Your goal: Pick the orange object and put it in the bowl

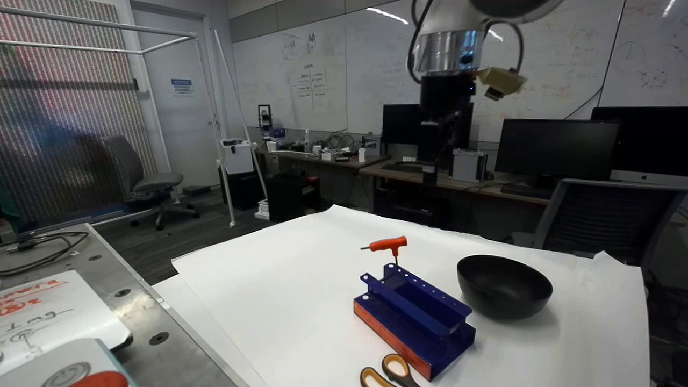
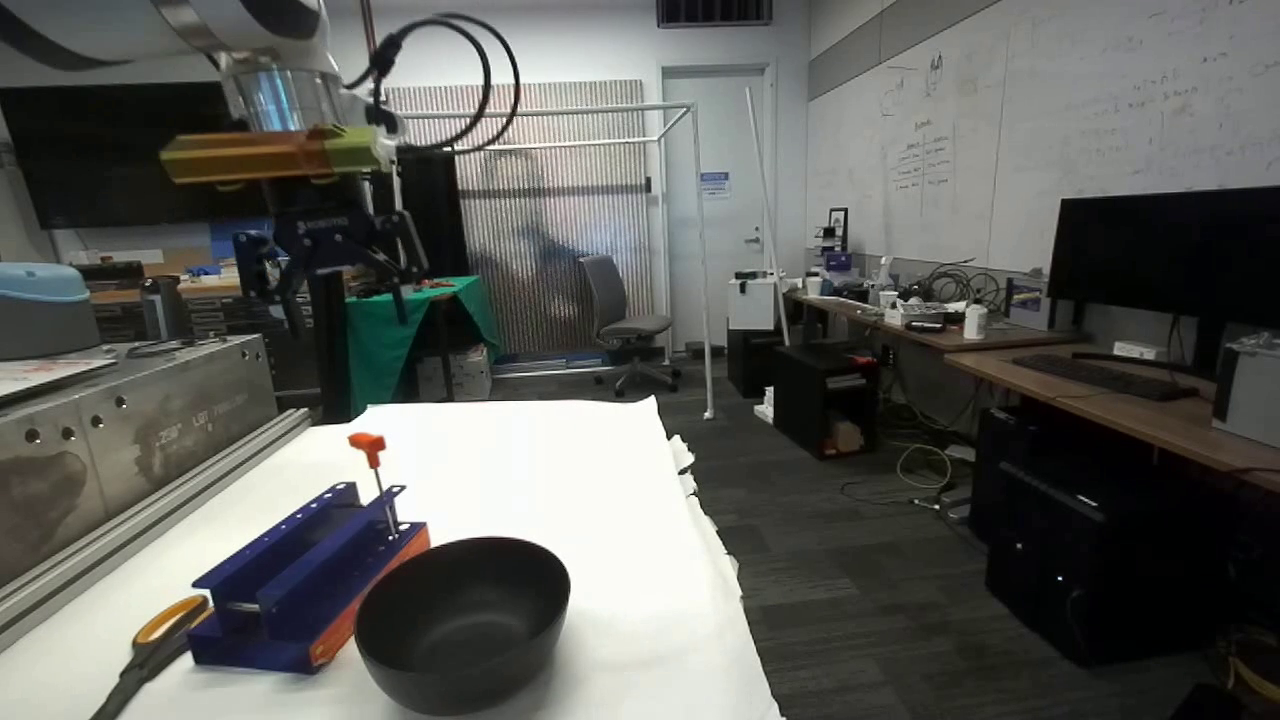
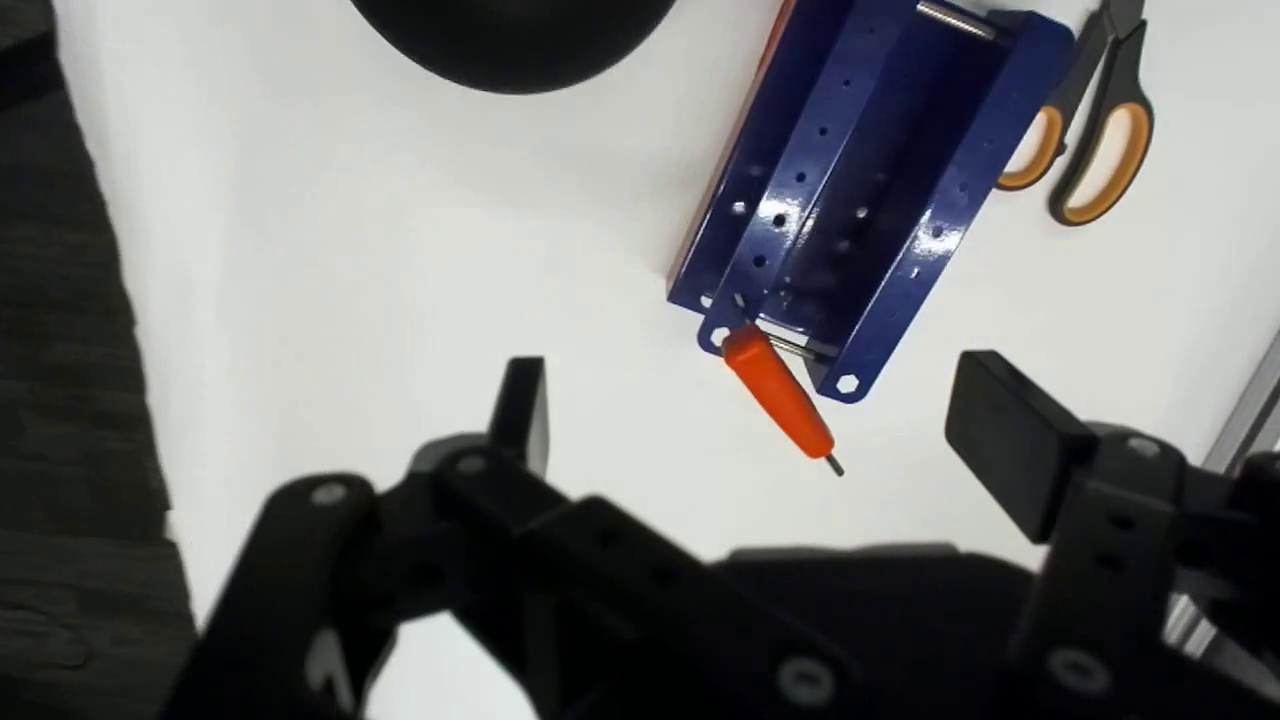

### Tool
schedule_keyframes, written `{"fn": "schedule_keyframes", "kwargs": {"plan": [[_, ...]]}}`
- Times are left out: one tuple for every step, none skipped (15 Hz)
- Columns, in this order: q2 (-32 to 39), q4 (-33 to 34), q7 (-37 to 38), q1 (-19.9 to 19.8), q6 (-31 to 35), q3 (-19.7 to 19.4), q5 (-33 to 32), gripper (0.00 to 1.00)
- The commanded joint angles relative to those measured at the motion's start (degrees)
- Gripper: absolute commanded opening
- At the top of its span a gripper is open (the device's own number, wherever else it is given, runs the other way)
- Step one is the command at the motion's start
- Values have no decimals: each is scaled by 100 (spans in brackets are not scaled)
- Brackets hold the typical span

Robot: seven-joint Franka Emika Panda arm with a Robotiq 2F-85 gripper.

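The orange object is a T-shaped hex key with a red-orange handle. It stands upright with its metal shaft in a hole at one end of the blue rack; it also shows in an exterior view and in the wrist view. The round black bowl sits on the white-covered table beside the rack; it also shows in an exterior view and, partly cut off, in the wrist view. My gripper is open and empty, high above the table. In the wrist view the handle appears between the fingers, well below them.
Orange-handled scissors lie beside the rack, on the side away from the bowl in the wrist view. The blue rack stands close to the bowl. A metal bench runs along one table side. A chair stands beyond the table.
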Motion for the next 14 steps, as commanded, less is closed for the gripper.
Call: {"fn": "schedule_keyframes", "kwargs": {"plan": [[1266,1421,-909,147,-720,-148,370,100],[1503,1698,-1042,155,-911,-148,386,100],[1725,1938,-1098,177,-1046,-152,338,100],[1893,2117,-1178,193,-1177,-146,313,100],[2053,2278,-1258,204,-1268,-143,290,100],[2170,2404,-1304,216,-1348,-142,284,100],[2263,2497,-1300,240,-1386,-155,241,100],[2335,2547,-1302,261,-1381,-162,217,100],[2384,2560,-1281,278,-1348,-165,218,100],[2430,2550,-1259,298,-1300,-161,223,100],[2480,2532,-1216,332,-1235,-169,184,100],[2549,2552,-1213,358,-1233,-163,181,100],[2623,2578,-1207,388,-1242,-166,160,100],[2676,2585,-1215,404,-1244,-159,170,100]]}}
